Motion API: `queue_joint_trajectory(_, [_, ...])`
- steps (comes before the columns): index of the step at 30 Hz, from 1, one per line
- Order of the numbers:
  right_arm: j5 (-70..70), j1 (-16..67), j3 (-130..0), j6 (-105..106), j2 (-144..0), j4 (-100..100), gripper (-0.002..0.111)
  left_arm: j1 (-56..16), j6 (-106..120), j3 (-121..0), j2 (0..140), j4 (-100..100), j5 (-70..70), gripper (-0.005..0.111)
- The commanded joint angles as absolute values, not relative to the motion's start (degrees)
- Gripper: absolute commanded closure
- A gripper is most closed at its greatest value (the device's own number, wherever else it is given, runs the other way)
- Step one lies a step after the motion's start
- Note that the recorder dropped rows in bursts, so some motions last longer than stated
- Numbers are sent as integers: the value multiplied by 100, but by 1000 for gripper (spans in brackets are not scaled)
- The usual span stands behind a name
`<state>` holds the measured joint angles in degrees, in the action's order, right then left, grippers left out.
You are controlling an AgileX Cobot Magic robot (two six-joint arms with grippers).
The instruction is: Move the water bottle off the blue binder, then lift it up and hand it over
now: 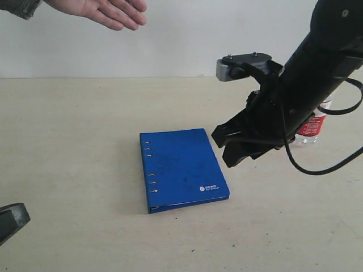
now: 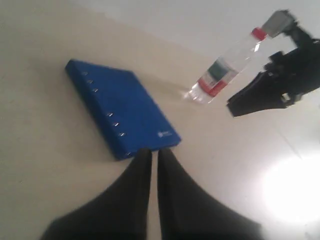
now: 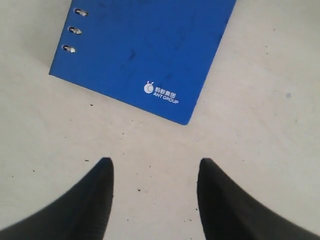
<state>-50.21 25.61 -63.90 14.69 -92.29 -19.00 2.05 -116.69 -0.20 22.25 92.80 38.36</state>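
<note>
The blue binder (image 1: 182, 168) lies closed and flat on the beige table, with nothing on it; it also shows in the left wrist view (image 2: 120, 112) and the right wrist view (image 3: 150, 50). The water bottle (image 1: 312, 126) stands on the table to the right of the binder, mostly hidden behind my right arm; the left wrist view shows the whole bottle (image 2: 225, 67) with its red cap. My right gripper (image 1: 231, 146) hangs open and empty just right of the binder (image 3: 155, 167). The left gripper (image 2: 154, 152) is shut and empty, at the near left.
A person's open hand (image 1: 110, 11) reaches in at the top left, palm up, above the far table edge. The left gripper's body (image 1: 11, 221) shows at the lower left edge. Black cables (image 1: 317, 167) hang from the right arm over the table.
</note>
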Motion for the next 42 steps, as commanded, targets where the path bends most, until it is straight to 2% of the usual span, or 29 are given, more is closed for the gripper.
queue_joint_trajectory(1, [-5042, 2562, -6398, 1446, -9261, -1855, 63, 225, -11263, -262, 3436, 9172, 3203, 102])
queue_joint_trajectory(6, [-4851, 2562, -6398, 1510, -9126, -1015, 63, 225, -10721, -678, 4616, 8197, 1819, 102])
queue_joint_trajectory(9, [-4802, 2562, -6398, 1655, -9034, -841, 63, 225, -9688, -904, 5174, 7837, 1625, 102])
queue_joint_trajectory(12, [-4631, 2562, -6398, 2156, -9019, -841, 63, 212, -8046, -1006, 5752, 7811, 2494, 102])
queue_joint_trajectory(15, [-4251, 2562, -6398, 2464, -9019, -841, 63, 212, -7319, -1006, 6349, 7365, 3658, 102])
queue_joint_trajectory(20, [-3986, 2548, -6398, 2553, -9059, -1012, 63, 212, -7075, -1006, 7152, 6099, 4017, 102])
queue_joint_trajectory(23, [-3891, 2310, -6398, 2553, -9250, -1622, 63, 212, -6478, -1006, 7588, 5555, 4684, 102])
queue_joint_trajectory(27, [-4014, 1602, -6398, 2679, -9630, -2707, 64, 212, -6254, -1006, 8164, 5473, 5339, 102])
queue_joint_trajectory(29, [-4291, 1243, -6398, 3181, -9759, -3367, 72, 212, -6254, -1006, 8387, 5473, 5459, 98])
queue_joint_trajectory(32, [-4791, 796, -6398, 4121, -9842, -4222, 86, 212, -6254, -1015, 8747, 5459, 5950, 83])
queue_joint_trajectory(35, [-4920, 612, -6398, 4434, -9847, -4526, 88, 20, -6254, -1169, 9086, 5431, 6121, 65])
queue_joint_trajectory(37, [-4948, 602, -6398, 4497, -9856, -4630, 83, -209, -6254, -1336, 9323, 5299, 6094, 57])
queue_joint_trajectory(40, [-5080, 779, -6398, 4577, -10181, -4774, 62, -809, -6254, -1842, 9834, 5138, 6104, 56])
queue_joint_trajectory(42, [-4980, 921, -6398, 4577, -10467, -4798, 60, -1015, -6254, -2116, 10016, 5114, 6026, 56])
